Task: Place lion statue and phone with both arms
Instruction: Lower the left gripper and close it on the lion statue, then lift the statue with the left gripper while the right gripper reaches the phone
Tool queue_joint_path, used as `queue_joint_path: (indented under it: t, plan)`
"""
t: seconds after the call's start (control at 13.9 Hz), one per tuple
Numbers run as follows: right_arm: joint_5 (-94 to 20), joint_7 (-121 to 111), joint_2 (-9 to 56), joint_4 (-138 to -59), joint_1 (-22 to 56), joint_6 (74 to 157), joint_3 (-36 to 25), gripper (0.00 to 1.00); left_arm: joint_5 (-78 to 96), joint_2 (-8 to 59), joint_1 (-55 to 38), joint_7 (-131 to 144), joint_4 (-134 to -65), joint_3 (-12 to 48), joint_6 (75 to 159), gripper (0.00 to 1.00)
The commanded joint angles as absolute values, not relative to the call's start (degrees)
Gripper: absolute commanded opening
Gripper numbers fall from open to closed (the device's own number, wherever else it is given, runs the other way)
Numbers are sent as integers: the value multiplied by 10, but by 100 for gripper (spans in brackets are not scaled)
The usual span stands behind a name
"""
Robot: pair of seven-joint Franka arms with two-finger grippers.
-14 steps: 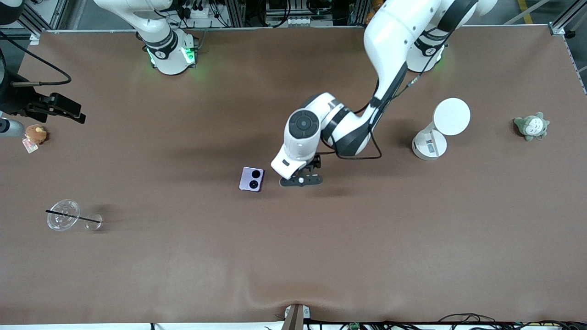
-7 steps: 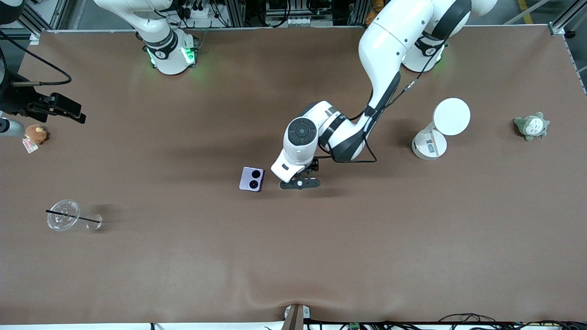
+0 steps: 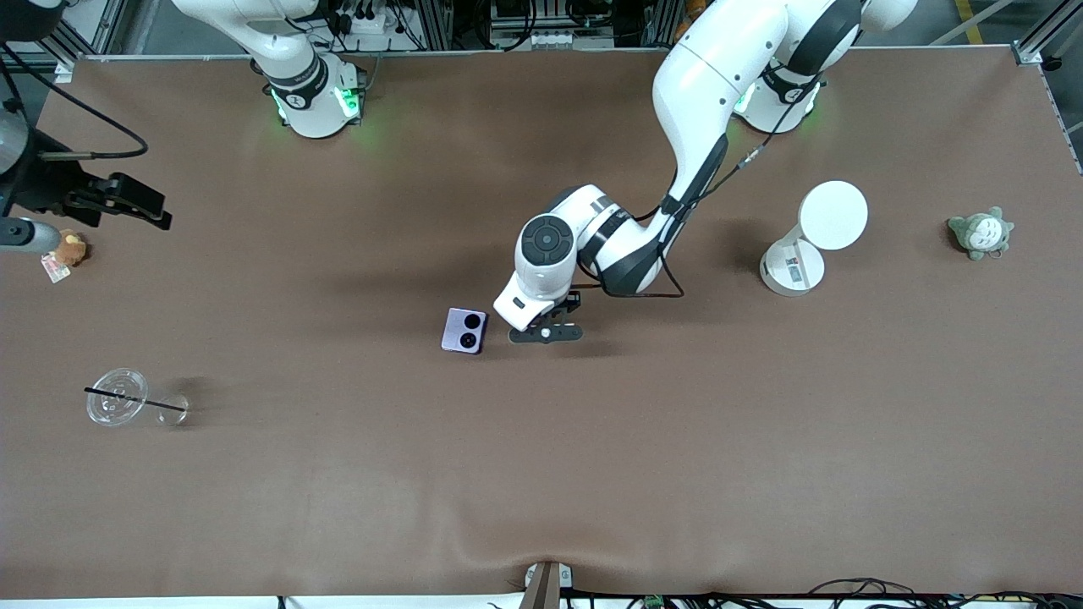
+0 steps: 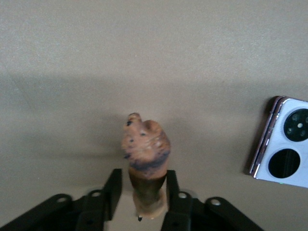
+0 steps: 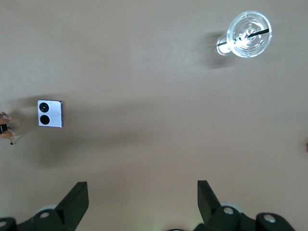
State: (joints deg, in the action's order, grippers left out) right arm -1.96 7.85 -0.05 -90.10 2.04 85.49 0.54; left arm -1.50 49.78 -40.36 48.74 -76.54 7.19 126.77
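My left gripper (image 3: 546, 332) is low over the middle of the table, beside the phone (image 3: 464, 330) toward the left arm's end. In the left wrist view the gripper (image 4: 143, 175) is closing on the lion statue (image 4: 145, 149), a small reddish-brown figurine standing upright between the fingers. The pale-lavender phone (image 4: 287, 149) lies flat with its two black camera circles up. My right gripper (image 3: 127, 203) is open and empty, up over the right arm's end of the table. Its wrist view (image 5: 143, 190) shows the phone (image 5: 50, 113) and the lion statue (image 5: 6, 129) far below.
A clear cup with a black straw (image 3: 118, 406) lies toward the right arm's end, nearer the front camera. A round brown plush (image 3: 68, 248) sits under the right arm. A white round-topped stand (image 3: 804, 245) and a grey-green plush (image 3: 980, 233) are toward the left arm's end.
My left gripper has come down over the lion statue and begun to close. The right gripper has shifted slightly toward the table's middle.
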Motion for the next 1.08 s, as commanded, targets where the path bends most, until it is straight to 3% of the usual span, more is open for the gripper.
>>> queue_joint_path:
  t: [0.0, 0.07, 0.36, 1.01]
  plan:
    - [-17, 117, 3, -901, 45, 858, 6, 100, -29, 501, -407, 497, -756, 69, 1267, 7]
    - [-17, 118, 6, -902, 51, 858, 6, 100, -29, 497, -404, 496, -756, 69, 1267, 0]
    - [-21, 118, 32, -904, 83, 865, 6, 100, -30, 433, -367, 491, -789, 69, 1201, 0]
    - [-20, 258, 157, -917, 217, 1013, 6, 100, -62, 163, -230, 335, -1180, 76, 1296, 0]
